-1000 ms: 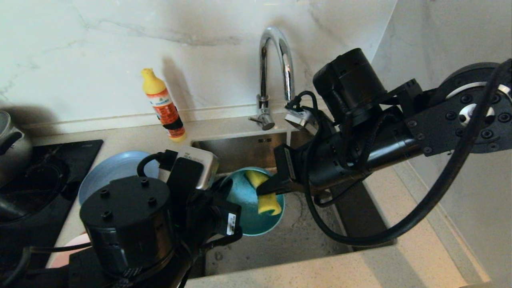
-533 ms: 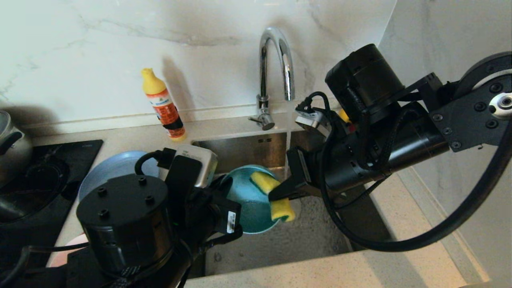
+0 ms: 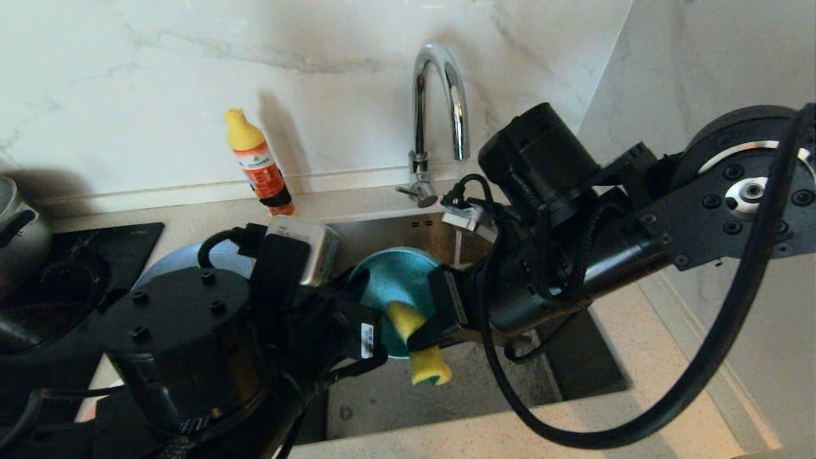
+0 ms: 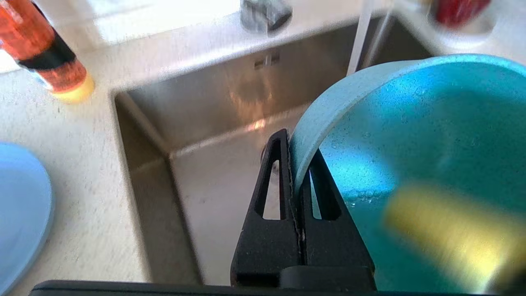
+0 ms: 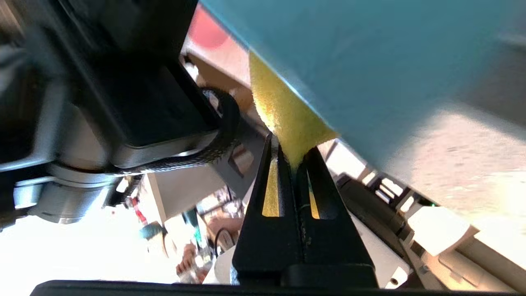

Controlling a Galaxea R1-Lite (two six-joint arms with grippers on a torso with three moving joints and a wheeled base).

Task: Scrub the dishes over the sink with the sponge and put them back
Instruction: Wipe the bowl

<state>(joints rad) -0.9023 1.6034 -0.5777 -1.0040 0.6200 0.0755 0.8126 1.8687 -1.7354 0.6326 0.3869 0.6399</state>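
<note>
Nearest in, the left gripper [image 4: 296,172] is clamped tight on the rim of the one teal bowl [image 3: 396,280], which is tipped up on edge above the sink [image 3: 382,239]. Right against it, the right gripper [image 3: 417,338] pinches the single yellow sponge [image 3: 421,347] at its middle, jaws closed hard on the foam, with the sponge pressed to the bowl's lower edge and its free end hanging below the rim over the basin. On the bench along the sink's left edge lies one grey-blue plate [image 4: 22,213], mostly hidden behind the left arm. Further back, one thin stream of water [image 3: 458,239] falls from the single chrome tap [image 3: 440,95] at the sink's far edge. One orange bottle with a yellow cap [image 3: 258,166] stands at the bench's far edge by the sink's far left corner. One steel pot [image 3: 19,223] sits at the far left.
</note>
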